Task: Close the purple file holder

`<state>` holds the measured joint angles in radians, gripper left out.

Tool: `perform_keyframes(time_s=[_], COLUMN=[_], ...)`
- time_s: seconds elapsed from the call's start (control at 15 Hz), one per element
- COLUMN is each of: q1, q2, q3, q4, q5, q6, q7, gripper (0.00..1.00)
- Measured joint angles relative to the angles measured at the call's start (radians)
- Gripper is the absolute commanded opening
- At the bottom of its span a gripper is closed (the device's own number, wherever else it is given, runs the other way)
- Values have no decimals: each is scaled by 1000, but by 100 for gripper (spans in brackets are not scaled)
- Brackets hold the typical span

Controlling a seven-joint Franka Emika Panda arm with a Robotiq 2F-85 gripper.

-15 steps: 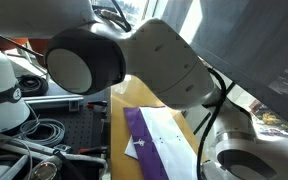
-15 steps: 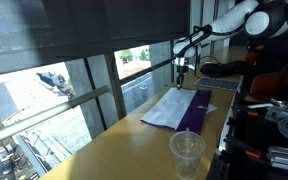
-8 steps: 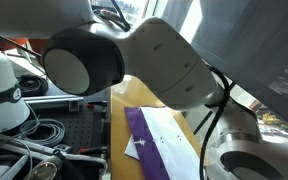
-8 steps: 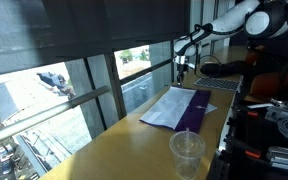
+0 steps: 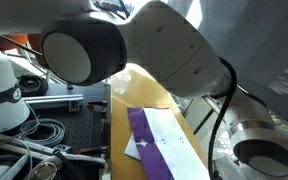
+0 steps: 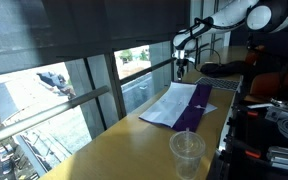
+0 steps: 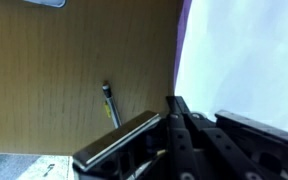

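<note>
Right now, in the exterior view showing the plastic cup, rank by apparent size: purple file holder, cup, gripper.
1. purple file holder
2. plastic cup, though its nearness to the camera enlarges it
3. gripper, far from the camera

Looks like a research lab on an upper floor. Shown by a perforated black breadboard [image 5: 84,125] strewn with coiled cables [image 5: 39,130] at near left, and windows [image 6: 74,95] overlooking rooftops under dark blinds [image 6: 84,30].

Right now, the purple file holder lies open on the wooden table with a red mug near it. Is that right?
No: an exterior view shows a clear plastic cup, not a red mug. The purple file holder does lie open on the wooden table.
</note>
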<state>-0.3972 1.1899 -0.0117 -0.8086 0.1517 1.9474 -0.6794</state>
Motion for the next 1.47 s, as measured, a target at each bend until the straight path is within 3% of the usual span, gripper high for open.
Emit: perform_keyframes(time_s=[0.4, 0.73, 1.47], q1=[78, 171, 320], q2=[-206, -435, -778], q3=[-83, -147, -95], q4=[-115, -316, -879], q5=[-128, -282, -521], q6=[-25, 48, 183], q7=[2, 2, 117], gripper=[0, 0, 0])
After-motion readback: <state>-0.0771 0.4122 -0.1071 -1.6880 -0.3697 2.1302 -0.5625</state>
